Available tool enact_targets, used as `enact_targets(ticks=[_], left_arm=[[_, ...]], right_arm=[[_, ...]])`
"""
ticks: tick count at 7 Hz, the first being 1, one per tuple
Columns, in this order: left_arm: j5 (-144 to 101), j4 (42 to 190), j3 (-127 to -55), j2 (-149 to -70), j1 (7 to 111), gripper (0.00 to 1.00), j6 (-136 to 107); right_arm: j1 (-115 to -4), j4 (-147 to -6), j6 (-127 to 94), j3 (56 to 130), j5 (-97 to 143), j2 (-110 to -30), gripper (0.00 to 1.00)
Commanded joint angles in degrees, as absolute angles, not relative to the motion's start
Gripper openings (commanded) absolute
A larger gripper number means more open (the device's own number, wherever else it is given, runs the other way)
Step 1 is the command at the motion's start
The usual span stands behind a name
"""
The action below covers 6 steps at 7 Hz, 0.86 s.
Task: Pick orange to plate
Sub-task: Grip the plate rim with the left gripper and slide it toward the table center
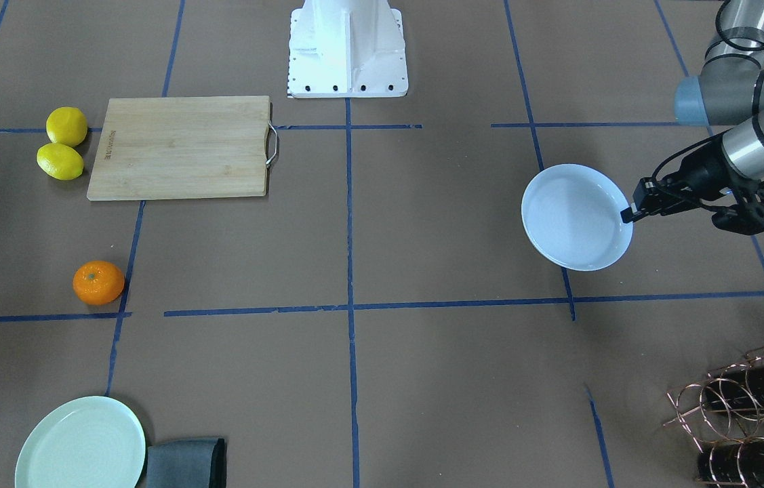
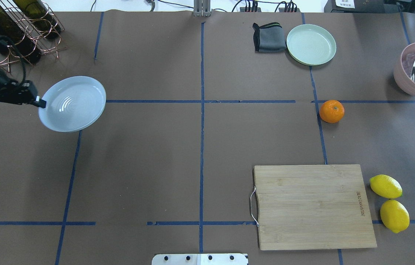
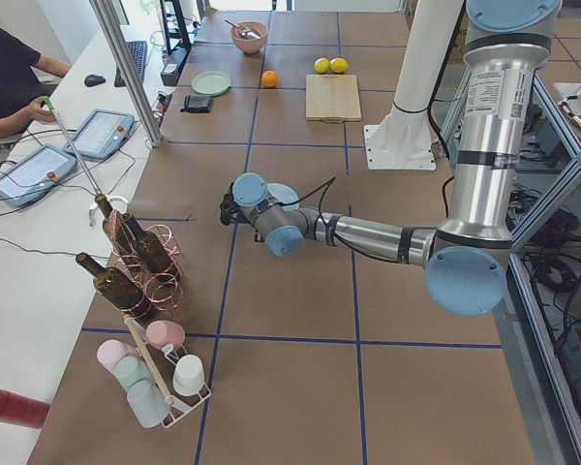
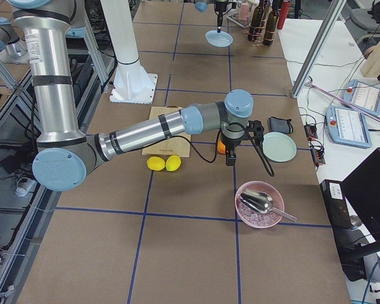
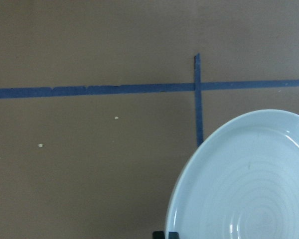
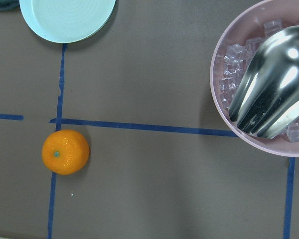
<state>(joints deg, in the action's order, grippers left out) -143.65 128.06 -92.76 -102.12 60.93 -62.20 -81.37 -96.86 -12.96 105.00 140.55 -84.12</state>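
The orange (image 1: 98, 282) (image 2: 331, 111) lies on the brown table beside a blue tape line, with nothing touching it. It also shows low on the left of the right wrist view (image 6: 65, 152). Far across the table, my left gripper (image 1: 628, 213) (image 2: 41, 103) is shut on the rim of the pale bluish-white plate (image 1: 577, 217) (image 2: 73, 104), which is tilted a little above the surface. My right gripper (image 4: 230, 159) hangs above the table close to the orange (image 4: 220, 148), between it and the pink bowl. It is open.
A mint-green plate (image 2: 311, 44) and a folded grey cloth (image 2: 268, 36) lie beyond the orange. A pink bowl (image 2: 402, 79) holds ice and a metal scoop. A wooden cutting board (image 2: 312, 206) and two lemons (image 2: 386, 186) sit nearer the robot. A wine rack (image 2: 27, 33) stands behind the left gripper.
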Motion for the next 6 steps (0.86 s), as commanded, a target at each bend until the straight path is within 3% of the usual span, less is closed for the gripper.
enact_targets(ticks=[1,4,6], left_arm=[[-133.4,127.9,-92.7,-112.8,49.6,0.0,-84.0],[-121.1,127.7,-91.9,-117.7,37.6,0.0,-94.5],[-114.0,127.7,-85.2,-123.0,33.6,0.0,-96.4]], right_arm=[[-79.3,-96.9,-18.2,105.0,140.4,-81.8,1.0],[-73.4,-86.3,-33.5,104.6,137.7,-81.6,1.0],[-69.7,-81.6,-40.7,104.6,136.0,-81.5,1.0]])
